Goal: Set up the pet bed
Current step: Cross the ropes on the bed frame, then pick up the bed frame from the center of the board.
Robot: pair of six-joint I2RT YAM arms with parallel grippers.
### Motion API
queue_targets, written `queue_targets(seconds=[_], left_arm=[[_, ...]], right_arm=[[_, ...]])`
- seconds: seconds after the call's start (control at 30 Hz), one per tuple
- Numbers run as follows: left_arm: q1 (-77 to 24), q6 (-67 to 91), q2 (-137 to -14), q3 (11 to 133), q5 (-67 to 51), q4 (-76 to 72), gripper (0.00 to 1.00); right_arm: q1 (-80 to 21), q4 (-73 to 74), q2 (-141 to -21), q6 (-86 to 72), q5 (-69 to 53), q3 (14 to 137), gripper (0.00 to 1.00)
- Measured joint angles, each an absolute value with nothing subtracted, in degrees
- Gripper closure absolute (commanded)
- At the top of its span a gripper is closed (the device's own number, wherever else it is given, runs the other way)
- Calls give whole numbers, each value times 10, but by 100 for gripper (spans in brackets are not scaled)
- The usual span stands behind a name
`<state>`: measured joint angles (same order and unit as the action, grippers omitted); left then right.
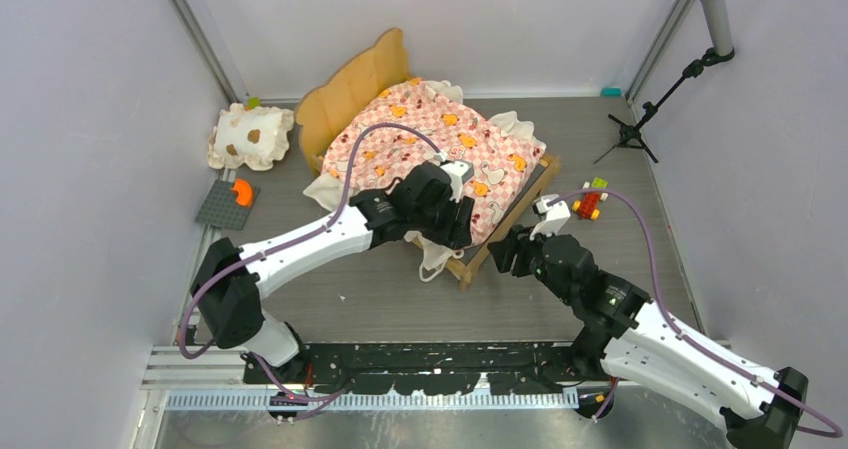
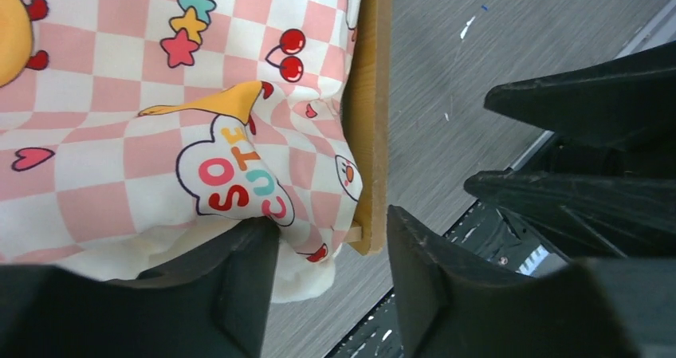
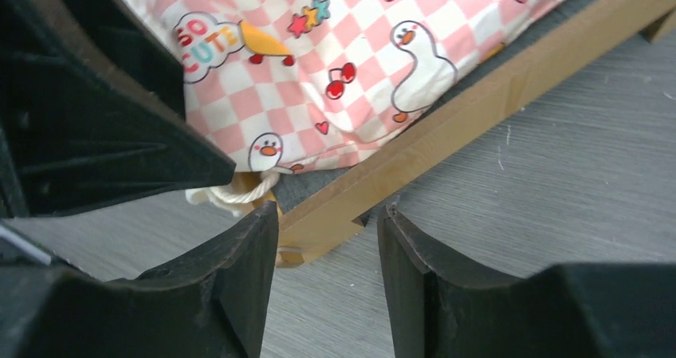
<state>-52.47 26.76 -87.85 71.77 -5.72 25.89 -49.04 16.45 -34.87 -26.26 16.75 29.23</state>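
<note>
Where the light-wood, pink-checkered pet bed (image 1: 440,139) ends, the left gripper (image 2: 331,230) hangs parted — empty. The right gripper (image 3: 327,214), also parted, hangs just outside its rail (image 3: 494,95).

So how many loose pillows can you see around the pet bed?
1: the cream ruffled pillow lies to the left of the headboard in the top view, apart from the pet bed. Another might be hidden from view.
</note>
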Motion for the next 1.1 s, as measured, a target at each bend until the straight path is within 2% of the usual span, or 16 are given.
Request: queue_targets(seconds=[0.23, 0.53, 0.93, 1.1], left_arm=[[-526, 264, -862, 732, -26, 276, 34], [-526, 251, -736, 740, 26, 289, 32], [-525, 264, -568, 479, 67, 285, 32], [-525, 271, -509, 396, 75, 235, 32]], right_arm=[[-490, 196, -385, -366, 239, 300, 42], [-466, 272, -571, -473, 269, 421, 45], [-398, 323, -655, -510, 262, 469, 51], [-380, 324, -700, -507, 251, 498, 58]])
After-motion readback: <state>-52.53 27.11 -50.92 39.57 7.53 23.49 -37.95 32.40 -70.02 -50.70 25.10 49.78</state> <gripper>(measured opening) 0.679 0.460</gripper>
